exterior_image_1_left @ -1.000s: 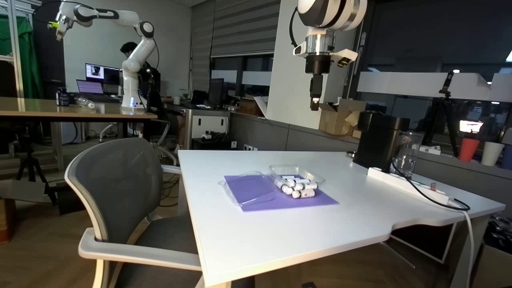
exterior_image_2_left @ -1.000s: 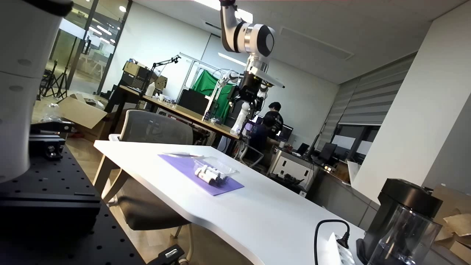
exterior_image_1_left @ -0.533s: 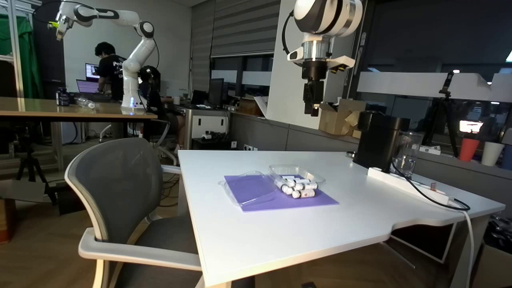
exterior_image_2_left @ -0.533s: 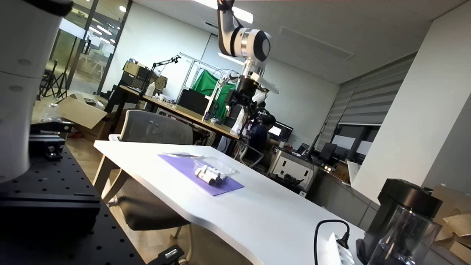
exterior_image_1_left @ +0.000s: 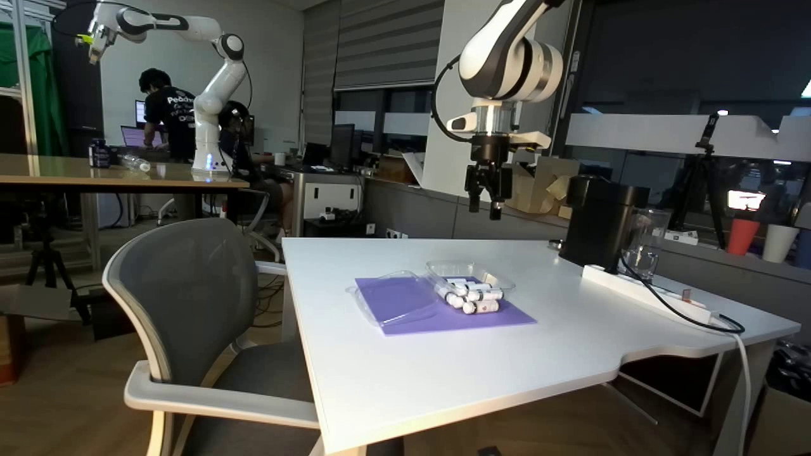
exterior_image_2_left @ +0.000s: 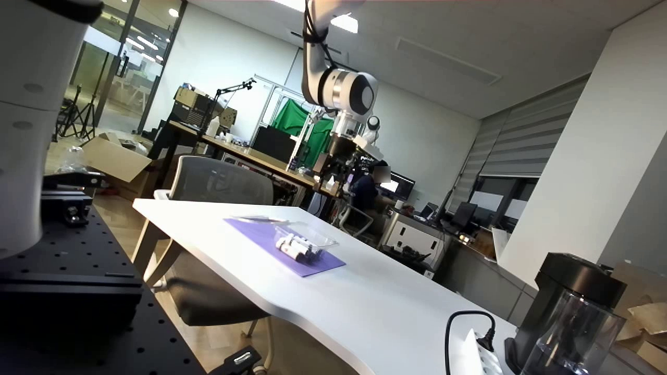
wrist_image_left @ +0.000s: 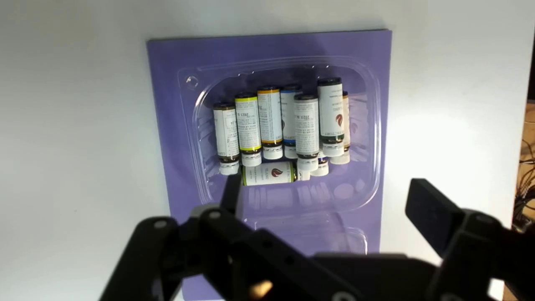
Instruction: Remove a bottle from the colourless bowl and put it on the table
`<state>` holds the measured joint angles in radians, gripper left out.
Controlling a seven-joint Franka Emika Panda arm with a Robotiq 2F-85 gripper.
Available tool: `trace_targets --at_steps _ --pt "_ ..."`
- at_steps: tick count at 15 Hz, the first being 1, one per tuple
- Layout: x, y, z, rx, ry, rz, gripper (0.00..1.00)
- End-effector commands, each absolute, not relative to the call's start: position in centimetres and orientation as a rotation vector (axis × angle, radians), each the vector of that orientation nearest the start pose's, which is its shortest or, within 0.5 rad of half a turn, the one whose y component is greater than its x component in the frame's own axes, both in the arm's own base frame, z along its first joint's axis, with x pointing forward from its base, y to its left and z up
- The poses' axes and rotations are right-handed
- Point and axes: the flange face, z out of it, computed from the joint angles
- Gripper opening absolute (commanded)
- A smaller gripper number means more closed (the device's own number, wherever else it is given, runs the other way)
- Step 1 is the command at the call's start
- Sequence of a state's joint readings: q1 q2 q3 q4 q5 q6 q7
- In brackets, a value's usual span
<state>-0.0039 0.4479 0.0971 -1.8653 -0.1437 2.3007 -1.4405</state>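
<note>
Several tiny bottles with white labels and white caps lie in the colourless bowl (exterior_image_1_left: pixel 466 265), which shows in both exterior views (exterior_image_2_left: pixel 319 235). In the wrist view most bottles lie side by side, and one bottle (wrist_image_left: pixel 269 173) lies crosswise at their cap ends. The clear bowl (wrist_image_left: pixel 359 184) rests on a purple mat on the white table (exterior_image_1_left: pixel 405 380). My gripper (exterior_image_1_left: pixel 485 210) is open and empty, pointing down, well above the table and bowl. In the wrist view the gripper (wrist_image_left: pixel 326 194) has its fingers wide apart, with the bottles beyond them. The bowl's contents are partly stacked, so some bottles are partly hidden.
A clear lid (exterior_image_1_left: pixel 396 301) lies beside the bowl, partly on the purple mat (exterior_image_1_left: pixel 418 326). A black machine (exterior_image_1_left: pixel 595 221) with a clear tank, a white power strip (exterior_image_1_left: pixel 646 294) and a black cable stand at one table end. A grey chair (exterior_image_1_left: pixel 190 304) stands beside the table.
The arm has come down toward the table, shifting slightly left in both exterior views. The wrist has turned, so both fingers now show apart. The bottles, bowl and lid have not moved.
</note>
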Motion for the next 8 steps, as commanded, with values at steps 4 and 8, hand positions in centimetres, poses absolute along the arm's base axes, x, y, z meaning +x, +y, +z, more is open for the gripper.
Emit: trace_targets --at_steps 4,8 --pt "62.3 5.4 22.9 2.032 2.32 -0.067 1.0" --pt "60.9 5.2 20.1 2.014 2.325 -0.063 1.0"
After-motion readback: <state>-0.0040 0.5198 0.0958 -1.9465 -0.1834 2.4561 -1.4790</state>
